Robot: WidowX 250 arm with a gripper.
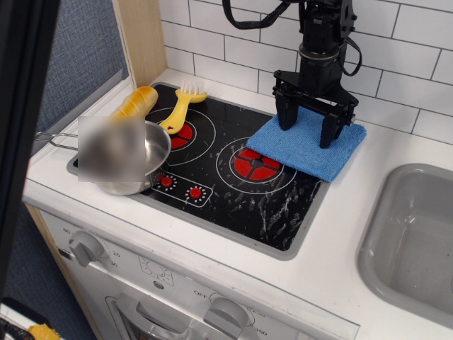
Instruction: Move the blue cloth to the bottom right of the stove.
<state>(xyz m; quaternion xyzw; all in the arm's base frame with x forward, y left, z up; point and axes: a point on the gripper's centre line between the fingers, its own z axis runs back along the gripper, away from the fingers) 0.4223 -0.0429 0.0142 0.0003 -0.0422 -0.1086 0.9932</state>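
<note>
The blue cloth lies flat over the stove's far right corner, half on the white counter and touching the right burner. The stove is a black glossy cooktop with two red-ringed burners and small red dials at its front. My black gripper is open and points straight down over the far half of the cloth. Its two fingertips stand wide apart, at or just above the cloth surface. Nothing is held between them.
A steel pot sits at the stove's front left. A yellow brush and an orange bread-like toy lie at the far left. A grey sink is at the right. A white tiled wall stands behind. A dark out-of-focus bar crosses the left edge.
</note>
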